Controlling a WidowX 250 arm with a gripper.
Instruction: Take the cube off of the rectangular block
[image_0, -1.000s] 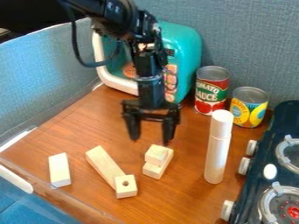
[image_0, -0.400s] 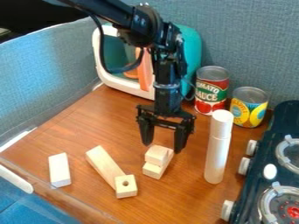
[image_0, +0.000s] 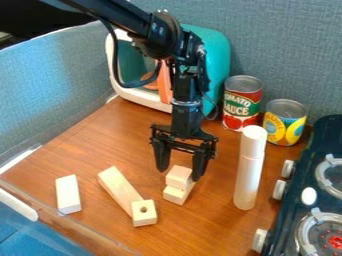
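We had the gripper (image_0: 179, 174) w/ fingers spread, nr. the cube (image_0: 178, 177), which sat atop the rect. block (image_0: 175, 195) approx. 6 o'clock in view; white tube (image_0: 248, 172) stood at its 3 o'clock.

The black 2-finger gripper (image_0: 179, 174) is hanging over the brown wood-grain table (image_0: 200, 227), its 2 fingers standing apart near the small pale wooden cube (image_0: 178, 175). That cube is resting on the pale wooden rectangular block (image_0: 176, 195). To their left, a long pale wooden block (image_0: 119, 187) is lying with a wooden cube with a round hole (image_0: 143, 216) at its near end, and a whitish rectangular block (image_0: 67, 194) is lying farther left. A tall white cylinder (image_0: 248, 172) is standing upright on the right, before 2 metal cans (image_0: 242, 102).
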